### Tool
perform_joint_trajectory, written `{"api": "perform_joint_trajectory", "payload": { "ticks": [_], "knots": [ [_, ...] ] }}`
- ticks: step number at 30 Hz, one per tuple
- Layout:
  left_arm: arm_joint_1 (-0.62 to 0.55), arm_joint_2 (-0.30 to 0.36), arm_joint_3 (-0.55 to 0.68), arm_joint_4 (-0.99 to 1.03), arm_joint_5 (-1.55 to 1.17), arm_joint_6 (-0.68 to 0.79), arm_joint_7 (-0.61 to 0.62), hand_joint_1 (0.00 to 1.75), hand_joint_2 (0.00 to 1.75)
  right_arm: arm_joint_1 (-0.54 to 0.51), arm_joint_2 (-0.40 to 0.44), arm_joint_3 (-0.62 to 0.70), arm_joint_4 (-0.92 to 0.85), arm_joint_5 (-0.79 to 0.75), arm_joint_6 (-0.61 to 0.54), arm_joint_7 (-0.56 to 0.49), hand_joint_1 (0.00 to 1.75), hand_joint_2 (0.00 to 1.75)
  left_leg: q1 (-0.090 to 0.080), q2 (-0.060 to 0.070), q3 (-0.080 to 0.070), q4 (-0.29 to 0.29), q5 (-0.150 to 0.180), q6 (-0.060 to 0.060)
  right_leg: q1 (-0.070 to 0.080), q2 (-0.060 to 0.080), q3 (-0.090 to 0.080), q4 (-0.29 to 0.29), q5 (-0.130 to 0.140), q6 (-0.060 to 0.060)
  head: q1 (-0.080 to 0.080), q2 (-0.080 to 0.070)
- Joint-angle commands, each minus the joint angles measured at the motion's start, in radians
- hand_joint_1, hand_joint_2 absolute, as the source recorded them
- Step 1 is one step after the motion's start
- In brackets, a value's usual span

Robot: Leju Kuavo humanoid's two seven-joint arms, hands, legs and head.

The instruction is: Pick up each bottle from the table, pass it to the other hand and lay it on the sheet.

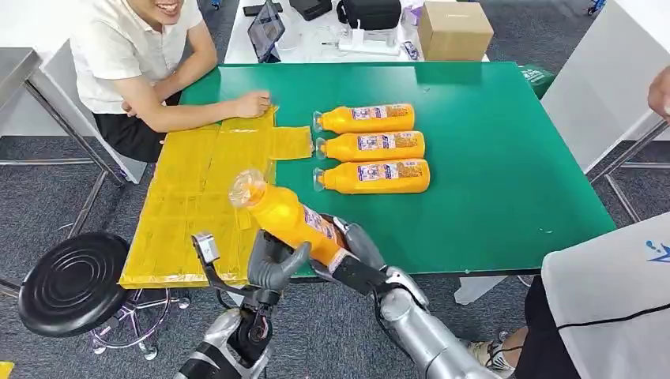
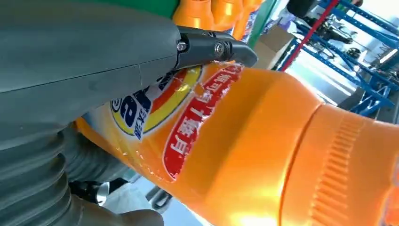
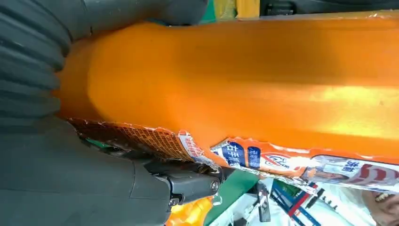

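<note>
Both arms reach up from below — the left hand (image 1: 274,264) and right hand (image 1: 357,251) are both around one tilted orange bottle (image 1: 288,217) over the table's near edge, beside the yellow sheet (image 1: 197,197); beyond, three bottles (image 1: 371,148) lie on the green table (image 1: 506,158).

Held bottle (image 1: 288,219) base behind hands

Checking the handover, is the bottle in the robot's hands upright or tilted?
Tilted: the held bottle slants, cap end raised toward the yellow sheet, base low in the right hand.
</note>
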Motion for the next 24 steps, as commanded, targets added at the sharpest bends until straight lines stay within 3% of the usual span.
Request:
{"api": "perform_joint_trajectory", "payload": {
  "ticks": [1, 2, 9, 12, 13, 14, 15, 24],
  "knots": [
    [-0.069, -0.002, -0.026, 0.071, 0.033, -0.067, 0.064, 1.45, 1.75, -0.057, -0.011, 0.088, 0.069, 0.044, -0.01, 0.031, 1.75, 1.75, 0.001, -0.001, 0.004, 0.0, -0.001, -0.002, 0.001, -0.002, 0.004, 0.0, -0.001, -0.003, 0.0, 0.0],
    [-0.07, 0.002, -0.026, 0.072, 0.026, -0.087, 0.042, 1.75, 1.75, -0.057, -0.009, 0.08, 0.071, 0.03, 0.003, 0.026, 1.62, 1.75, 0.001, 0.0, 0.004, 0.0, -0.001, -0.002, 0.002, -0.002, 0.005, 0.0, -0.001, -0.003, 0.0, 0.0],
    [-0.068, 0.018, -0.031, 0.082, -0.039, -0.12, 0.025, 1.75, 1.75, -0.052, -0.021, 0.087, 0.059, 0.065, -0.022, 0.05, 1.68, 1.75, 0.001, -0.001, 0.004, 0.0, -0.001, -0.002, 0.002, -0.002, 0.005, -0.001, -0.001, -0.003, 0.0, 0.0],
    [-0.07, 0.013, -0.022, 0.083, -0.047, -0.151, 0.006, 1.75, 1.75, -0.053, -0.017, 0.074, 0.046, 0.041, 0.018, 0.05, 1.41, 1.75, 0.001, 0.0, 0.005, 0.0, -0.002, -0.002, 0.002, -0.001, 0.005, 0.0, -0.002, -0.003, 0.0, 0.0],
    [-0.071, 0.013, -0.021, 0.084, -0.049, -0.153, 0.005, 1.75, 1.75, -0.054, -0.016, 0.07, 0.046, 0.032, 0.029, 0.048, 1.24, 1.75, 0.001, 0.0, 0.005, 0.0, -0.002, -0.003, 0.002, -0.001, 0.005, 0.0, -0.002, -0.003, 0.0, 0.0],
    [-0.07, 0.013, -0.019, 0.082, -0.041, -0.171, 0.002, 1.75, 1.75, -0.054, -0.016, 0.067, 0.047, 0.026, 0.04, 0.048, 0.31, 1.75, 0.001, 0.0, 0.003, 0.0, -0.001, -0.002, 0.001, -0.001, 0.003, 0.0, -0.001, -0.002, 0.0, 0.0],
    [-0.068, 0.014, -0.013, 0.082, -0.023, -0.195, 0.006, 1.75, 1.75, -0.053, -0.014, 0.058, 0.051, 0.013, 0.05, 0.048, 0.0, 1.75, 0.001, 0.0, 0.004, 0.0, -0.001, -0.002, 0.002, -0.002, 0.005, 0.0, -0.002, -0.003, 0.0, 0.0],
    [-0.055, 0.018, 0.012, 0.063, 0.013, -0.266, -0.011, 1.75, 1.75, -0.039, -0.002, 0.043, 0.056, -0.02, 0.082, 0.01, 0.0, 1.75, 0.001, 0.0, 0.003, 0.0, -0.001, -0.002, 0.001, -0.001, 0.003, 0.0, -0.001, -0.002, 0.0, 0.0]
  ]
}}
